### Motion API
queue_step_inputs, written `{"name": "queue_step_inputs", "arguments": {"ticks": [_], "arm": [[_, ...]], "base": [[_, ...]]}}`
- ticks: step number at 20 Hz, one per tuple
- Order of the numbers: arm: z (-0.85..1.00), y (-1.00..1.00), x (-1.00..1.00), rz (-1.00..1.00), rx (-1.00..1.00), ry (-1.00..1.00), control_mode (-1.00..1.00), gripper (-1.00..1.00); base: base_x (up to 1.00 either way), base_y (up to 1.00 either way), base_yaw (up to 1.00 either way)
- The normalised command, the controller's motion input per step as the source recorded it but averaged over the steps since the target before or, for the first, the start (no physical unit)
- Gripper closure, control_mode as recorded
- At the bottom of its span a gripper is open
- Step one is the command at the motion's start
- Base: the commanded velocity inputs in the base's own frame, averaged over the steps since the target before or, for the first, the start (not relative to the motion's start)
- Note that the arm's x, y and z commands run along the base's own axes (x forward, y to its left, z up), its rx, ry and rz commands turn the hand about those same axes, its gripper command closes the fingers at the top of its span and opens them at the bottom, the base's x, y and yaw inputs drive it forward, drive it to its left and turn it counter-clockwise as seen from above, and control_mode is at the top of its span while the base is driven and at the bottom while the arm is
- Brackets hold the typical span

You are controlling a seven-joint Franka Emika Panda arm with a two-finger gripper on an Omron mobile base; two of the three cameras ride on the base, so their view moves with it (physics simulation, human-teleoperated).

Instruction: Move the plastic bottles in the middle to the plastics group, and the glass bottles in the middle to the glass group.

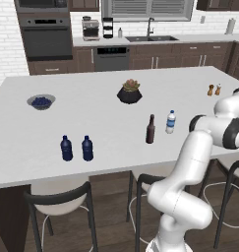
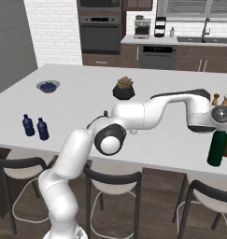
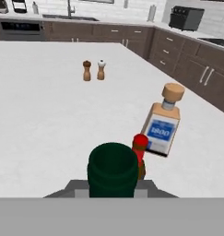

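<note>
**Green bottle gripped at the counter's right end**

Green bottle (image 3: 112, 169) right under the hand camera — we look straight down its mouth, jaws closed on its neck. Beside it a red-capped bottle (image 3: 140, 144), then a square bottle with a cork and blue label (image 3: 162, 129); salt and pepper shakers (image 3: 93, 70) farther off.

Left base view: arm reaching right, brown bottle (image 1: 150, 130) and water bottle (image 1: 170, 122) mid-counter, close together. Two blue bottles (image 1: 76, 148) stand well to the left — near the front edge.

Right base view: gripper (image 2: 221, 127) over the green bottle, upright near the counter's front right edge. Blue pair far left.
</note>
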Motion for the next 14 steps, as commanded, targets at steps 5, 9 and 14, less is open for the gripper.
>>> {"name": "queue_step_inputs", "arguments": {"ticks": [5, 9, 14], "arm": [[0.11, 0.13, 0.12, 0.00, 0.03, -0.06, -1.00, 1.00], [-0.27, -0.03, 0.16, 0.00, 0.00, -0.08, -1.00, 1.00], [-0.30, -0.16, 0.06, 0.00, 0.01, -0.03, -1.00, 1.00]], "base": [[0.00, 0.00, 0.00], [0.00, 0.00, 0.00], [0.00, 0.00, 0.00]]}}
